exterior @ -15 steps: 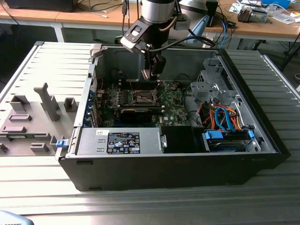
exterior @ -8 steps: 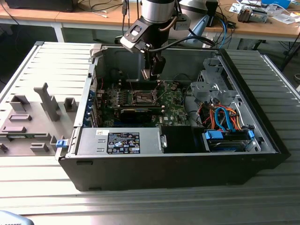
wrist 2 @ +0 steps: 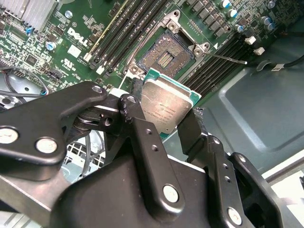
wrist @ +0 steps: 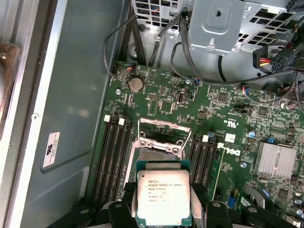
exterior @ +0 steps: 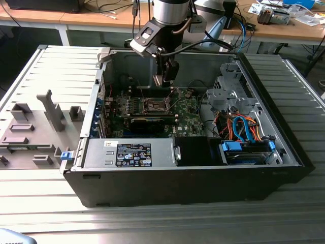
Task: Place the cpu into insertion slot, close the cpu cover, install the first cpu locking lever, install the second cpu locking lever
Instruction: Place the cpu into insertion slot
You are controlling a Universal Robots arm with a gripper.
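pincer (wrist 2: 161, 121) clamped, arm (exterior: 167, 15) pointing down

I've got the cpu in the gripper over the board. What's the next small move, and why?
Probably lower the gripper slowly toward the insertion slot, squaring the cpu to its rim. The cpu is gripped by its edges and hangs above the board, not yet in the slot, whose dark centre lies uncovered.

The cpu (wrist: 164, 197) is a flat square chip with a silver-grey top and a thin green edge. It's pinched by its sides in the gripper (exterior: 166, 76), up off the board and not seated. The insertion slot (wrist: 159, 154) sits bare close by with its dark centre showing, and the cpu cover (wrist: 161, 128) is flipped open along one edge of it.
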